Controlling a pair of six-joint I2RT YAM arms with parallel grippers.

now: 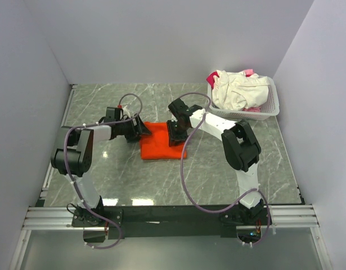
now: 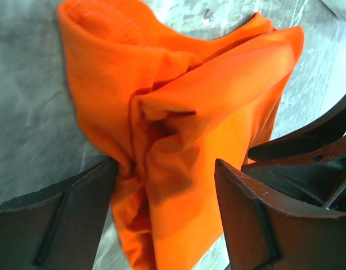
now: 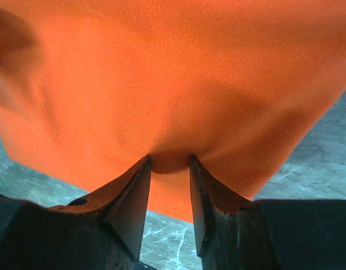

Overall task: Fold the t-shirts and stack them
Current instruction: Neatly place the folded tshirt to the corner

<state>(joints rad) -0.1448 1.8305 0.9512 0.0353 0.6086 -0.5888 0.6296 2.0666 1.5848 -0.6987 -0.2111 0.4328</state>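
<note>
Orange t-shirt [image 1: 160, 147]: folded into a rough rectangle, lying flat on the table [image 1: 116, 169] near the middle, between my two arms.
Its left edge: bunched into thick, rumpled folds, with a stitched hem curling over at the far end.
Left gripper [image 2: 165, 166]: at the shirt's left edge, jaws standing wide with that bunched fold between them. The cloth touches both fingers [image 2: 77, 208] and puckers against one tip. I cannot tell whether I am squeezing it.
Right gripper [image 3: 170, 160]: on the right part of the shirt, jaws drawn close together. A small pucker of orange cloth is pinched between the tips, so I have hold of it there.
Cloth at my right wrist: smooth and taut, spreading away from the pinch, with grey marbled tabletop showing below its edge.
Cream-white t-shirt [image 1: 234, 90]: crumpled in a heap in the basket [image 1: 271, 107], well apart from the orange one.
Pink t-shirt [image 1: 248, 71]: only scraps of it show, peeping out from behind and beside the cream-white heap in the same basket.
Basket: white, slatted, at the far right corner of the table, beyond my right arm.
</note>
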